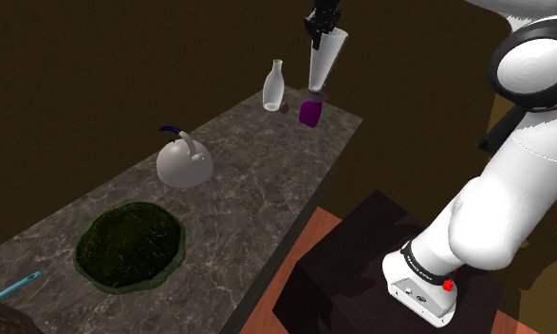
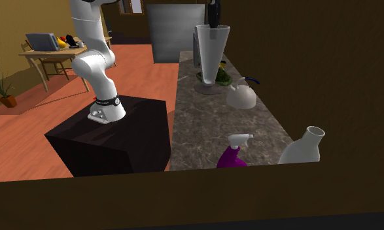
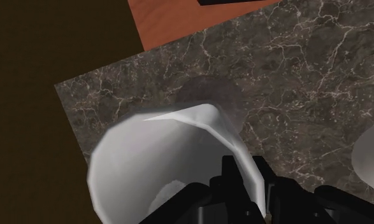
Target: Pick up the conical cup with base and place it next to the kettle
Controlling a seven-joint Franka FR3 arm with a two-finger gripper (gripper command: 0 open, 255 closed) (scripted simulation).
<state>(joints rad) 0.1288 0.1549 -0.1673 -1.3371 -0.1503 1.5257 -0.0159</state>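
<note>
Bench: a long, dark marbled bench [image 1: 267, 190] runs from the shoulder view's lower left up toward its upper middle.
Arm: the white arm [image 1: 485, 218] rises from the lower right of the shoulder view and reaches over the far end of the bench.
Stand: a dark box, the stand [image 1: 362, 256], sits just beside the bench on a reddish floor [image 2: 138, 72].
Leafy thing: a round, domed, dark green leafy thing sits near the shoulder view's lower left.
Kettle: the pale kettle [image 1: 184, 163], with a dark blue handle, stands on the bench between the leafy thing and the far end.
Cup: the pale conical cup [image 1: 325, 59] is held upright in the air, wide mouth up and narrow end down. It is raised over the far end of the bench, above the spray bottle in the shoulder view and well apart from the kettle.
Bottle: a white bottle [image 1: 274, 87] stands near the bench's far end.
Spray bottle: a purple spray bottle [image 1: 310, 114] stands just beside the white bottle.
End effector: the black end effector [image 1: 316, 30] points down and pinches the cup's rim. In the wrist view the cup wall passes between its fingers [image 3: 237, 186].
Pen: a light blue pen [image 1: 16, 285] lies at the shoulder view's lower left edge.
</note>
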